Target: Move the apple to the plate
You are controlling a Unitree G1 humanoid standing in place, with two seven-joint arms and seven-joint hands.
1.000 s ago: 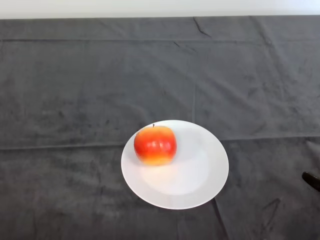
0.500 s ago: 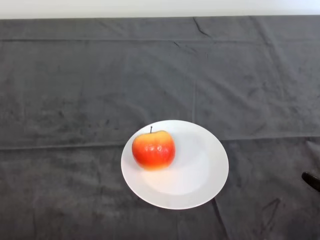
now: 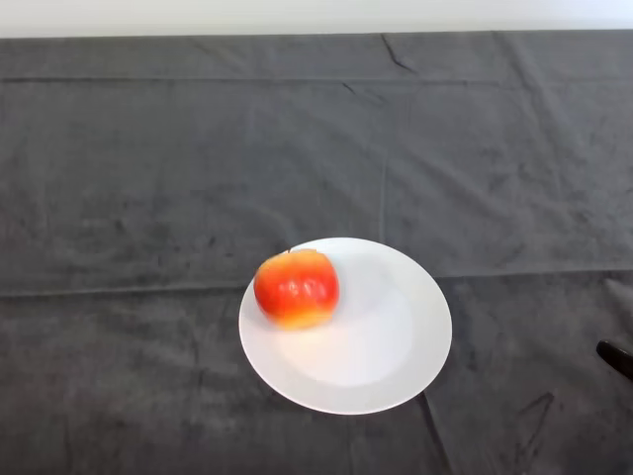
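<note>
A red and yellow apple (image 3: pixel 296 288) rests on the left part of a white round plate (image 3: pixel 396 371), close to its left rim. It leans to the left, with its stem pointing toward the upper left. The plate lies on the dark cloth in the lower middle of the head view.
The dark grey cloth (image 3: pixel 148 178) covers the whole table, with creases running across it. The table's far edge runs along the top of the view. A small black object (image 3: pixel 616 357) pokes in at the right edge.
The apple has shifted a little to the left on the plate and tipped over leftward. The plate has not moved.
</note>
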